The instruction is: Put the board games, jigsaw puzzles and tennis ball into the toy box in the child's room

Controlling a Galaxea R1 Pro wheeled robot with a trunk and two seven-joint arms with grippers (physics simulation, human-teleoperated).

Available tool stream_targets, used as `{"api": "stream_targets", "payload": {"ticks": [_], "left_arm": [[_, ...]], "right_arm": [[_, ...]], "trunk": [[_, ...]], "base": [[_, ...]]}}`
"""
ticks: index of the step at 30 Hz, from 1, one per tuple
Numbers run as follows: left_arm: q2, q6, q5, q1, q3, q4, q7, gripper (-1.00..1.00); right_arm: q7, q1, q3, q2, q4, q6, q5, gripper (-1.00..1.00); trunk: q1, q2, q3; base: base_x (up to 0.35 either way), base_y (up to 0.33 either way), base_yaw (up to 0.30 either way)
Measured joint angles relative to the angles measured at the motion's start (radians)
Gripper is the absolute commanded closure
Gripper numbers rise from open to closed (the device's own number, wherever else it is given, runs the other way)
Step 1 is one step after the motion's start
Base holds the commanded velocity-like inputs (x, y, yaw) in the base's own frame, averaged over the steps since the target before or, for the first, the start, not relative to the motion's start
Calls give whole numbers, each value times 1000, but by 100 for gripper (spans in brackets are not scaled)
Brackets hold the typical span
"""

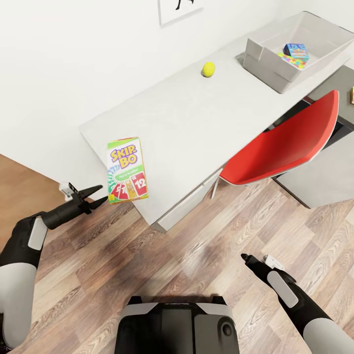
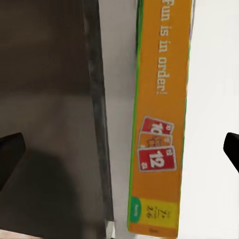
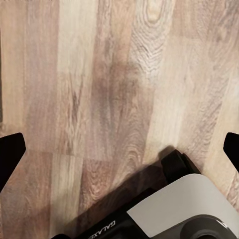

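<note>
While my left gripper [image 1: 101, 193] is hovering just off the near corner of the table [image 1: 187, 123], its jaws are standing wide open with nothing between them, and the Skip-Bo box [image 1: 127, 169] is lying flat right at that corner, just in front of my fingertips. In my left wrist view I'm looking at the orange side of the box [image 2: 159, 124] sitting between my two finger tips but not touched by either. The tennis ball [image 1: 208, 69] is sitting further along the table toward the wall edge, well apart from the box. The toy box [image 1: 275, 69] is resting at the far end of the table, and the small blue game [image 1: 296, 50] plus a colourful jigsaw puzzle [image 1: 292, 61] are lying inside it. My right gripper [image 1: 244, 257] is hanging low over the wood floor [image 1: 196, 255], jaws spread open and holding nothing. A red chair [image 1: 290, 142] is standing tucked in at the table's near edge.
</note>
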Motion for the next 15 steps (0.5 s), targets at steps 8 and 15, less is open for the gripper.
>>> {"api": "stream_targets", "payload": {"ticks": [8,15], "left_arm": [[-14,5,-4,0,0,26,1,-100],[-21,5,-9,0,-1,39,2,-100]], "right_arm": [[0,0,0,1,0,0,0,-100],[0,0,0,5,0,0,1,-100]], "trunk": [[0,0,0],[0,0,0]], "base": [[0,0,0],[0,0,0]]}}
